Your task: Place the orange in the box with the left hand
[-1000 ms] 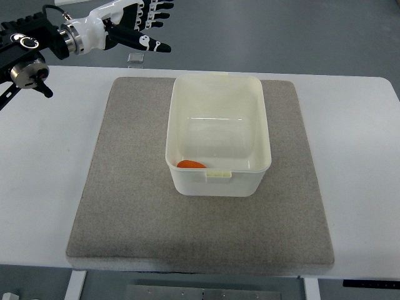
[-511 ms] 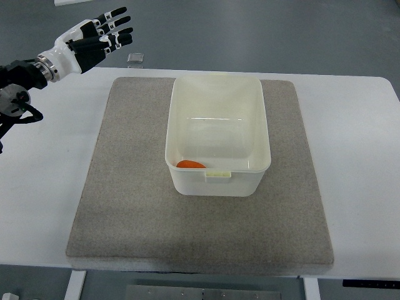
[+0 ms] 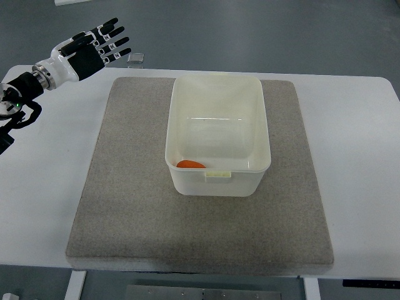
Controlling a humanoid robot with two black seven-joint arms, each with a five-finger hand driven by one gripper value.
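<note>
our orange (image 3: 190, 165) lies inside the box (image 3: 218, 89), down on the floor of it in the near left corner, close against the near wall; only part of its top shows over the rim. the box is a pale cream plastic tub, open at the top, with a small tab (image 3: 219, 175) on its near rim, and nothing else is in it that we can see. it stands upright on a grey felt mat (image 3: 125, 187), about midway across it and nearer the far edge, and the mat lies flat on a white table (image 3: 350, 156). nothing covers the box or stands between it and our arm.

our left hand (image 3: 90, 50) is up at the far left, above the table's far left corner and well apart from the box, its arm coming in from the left edge. its fingers (image 3: 111, 42) are spread and straight, pointing right and away, and they hold nothing. just beyond the fingertips a small square clear thing (image 3: 134, 59) lies past the table's far edge; we cannot tell what it is. we can read no writing or brand anywhere.

against half a second ago, our left hand sits a little lower and slightly to the left, with the arm drawn further toward the left edge; the orange and the box have not moved.
</note>
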